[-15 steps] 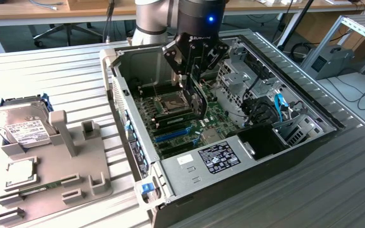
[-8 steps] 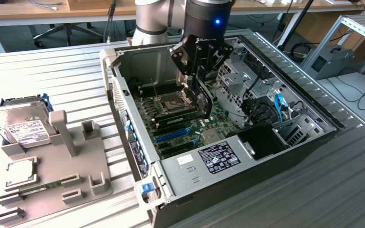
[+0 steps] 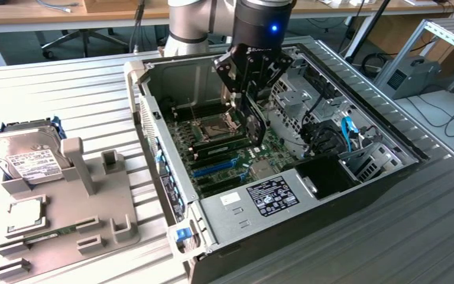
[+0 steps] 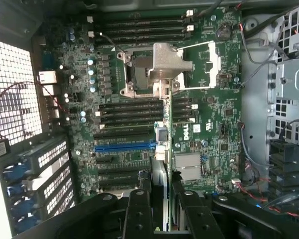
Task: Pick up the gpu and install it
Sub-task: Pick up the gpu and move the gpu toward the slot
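My computer case (image 3: 175, 80) lies open on top, so the gripper (image 3: 252, 115), clamped on the card (image 3: 256, 133), has free room straight down over the motherboard (image 4: 209, 124). On the exterior view's right the drive cage (image 3: 298, 97) and loose cables (image 3: 347, 131) crowd close. The case walls close off sideways passage.
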Controlling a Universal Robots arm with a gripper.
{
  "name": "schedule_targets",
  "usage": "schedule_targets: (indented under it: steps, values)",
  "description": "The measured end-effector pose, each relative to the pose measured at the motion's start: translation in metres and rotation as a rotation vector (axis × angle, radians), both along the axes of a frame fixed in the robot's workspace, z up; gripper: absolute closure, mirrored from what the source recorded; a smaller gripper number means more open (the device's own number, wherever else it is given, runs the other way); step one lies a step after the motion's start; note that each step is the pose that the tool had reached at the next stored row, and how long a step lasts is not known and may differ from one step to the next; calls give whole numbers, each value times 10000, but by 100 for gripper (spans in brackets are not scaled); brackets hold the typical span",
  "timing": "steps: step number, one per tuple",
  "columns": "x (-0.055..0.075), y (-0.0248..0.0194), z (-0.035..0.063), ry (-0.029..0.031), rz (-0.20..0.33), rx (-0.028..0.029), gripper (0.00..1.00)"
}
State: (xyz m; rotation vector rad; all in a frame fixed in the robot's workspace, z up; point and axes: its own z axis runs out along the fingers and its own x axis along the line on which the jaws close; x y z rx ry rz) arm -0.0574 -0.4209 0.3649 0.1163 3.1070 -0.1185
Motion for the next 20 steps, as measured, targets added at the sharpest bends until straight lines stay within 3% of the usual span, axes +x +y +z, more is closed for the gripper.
schedule_targets:
  steps: [3, 8, 10, 11, 20]
  values:
    - [5, 0, -5, -1, 0, 101, 74]
    - [10, 0, -5, 0, 0, 452, 74]
    - [12, 0, -7, 0, 0, 558, 74]
    - [16, 1, -16, -2, 0, 582, 74]
    - [106, 11, -96, 1, 0, 580, 74]
